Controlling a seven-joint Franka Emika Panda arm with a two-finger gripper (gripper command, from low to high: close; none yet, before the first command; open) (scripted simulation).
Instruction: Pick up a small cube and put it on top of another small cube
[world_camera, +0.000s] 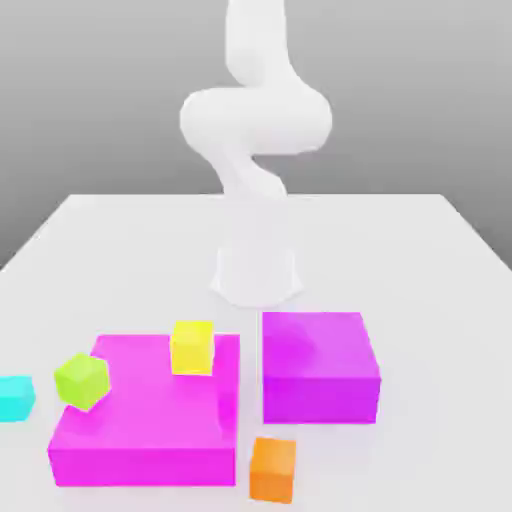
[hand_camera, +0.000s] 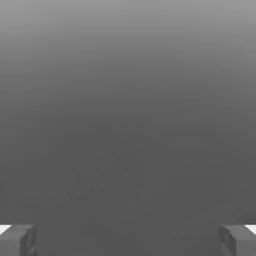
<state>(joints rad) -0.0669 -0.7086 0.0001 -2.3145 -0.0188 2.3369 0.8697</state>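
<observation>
Two fingertips (hand_camera: 17, 240) of my gripper (hand_camera: 128, 240) stood spread, nothing between | cyan cube (world_camera: 14, 397) sat on the table (world_camera: 420, 250) at the exterior view's left edge | yellow cube (world_camera: 192, 347) rested on the wide magenta block (world_camera: 150, 420) | I judged cyan far below my raised arm (world_camera: 255, 120).

Lighting: bright, even, diffuse. Shadows: faint and soft on the white table (world_camera: 420, 260) beside the magenta blocks (world_camera: 320, 365). Glare: mild on the arm (world_camera: 255, 120). Backdrop: smooth grey gradient.
</observation>
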